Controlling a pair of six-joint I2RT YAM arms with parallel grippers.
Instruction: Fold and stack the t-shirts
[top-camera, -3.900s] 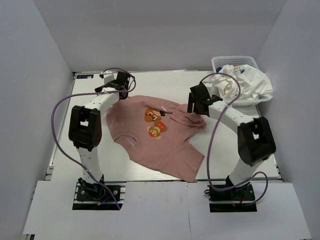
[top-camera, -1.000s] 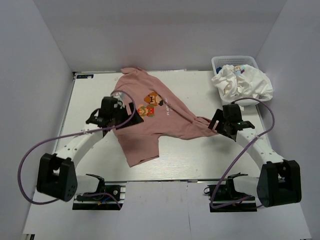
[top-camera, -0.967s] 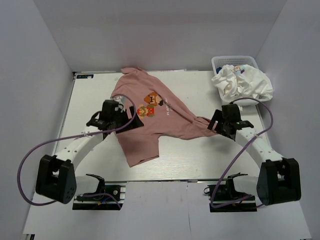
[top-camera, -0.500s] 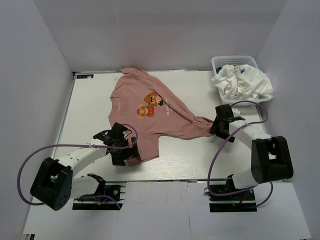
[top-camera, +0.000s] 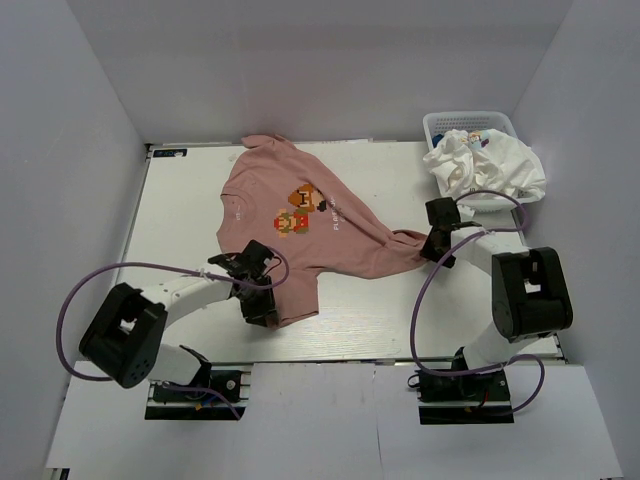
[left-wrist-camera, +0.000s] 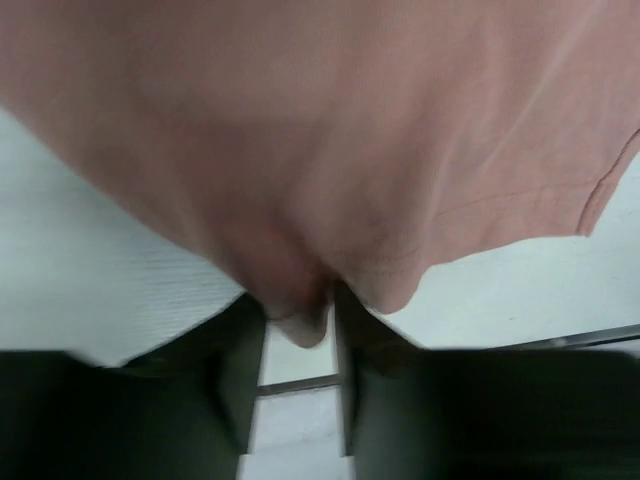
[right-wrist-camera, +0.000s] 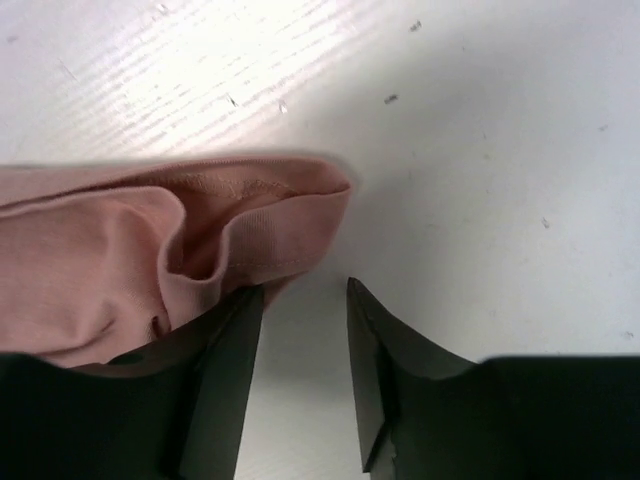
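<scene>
As the pink t-shirt (top-camera: 300, 225) lies rumpled on the tabletop (top-camera: 180, 200), our left fingers (left-wrist-camera: 238, 370) pinch it, right fingers (right-wrist-camera: 222, 380) narrow, empty.

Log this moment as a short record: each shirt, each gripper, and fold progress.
pink t-shirt: spread on the table, print up, bunched at its right end
white t-shirt: crumpled in the basket at the far right, spilling over its rim
left gripper: closed on a fold at the pink t-shirt's near edge
right gripper: jaws apart, bare table between them; the stitched edge of the pink t-shirt lies against one finger
fold progress: no fold made, nothing stacked
</scene>
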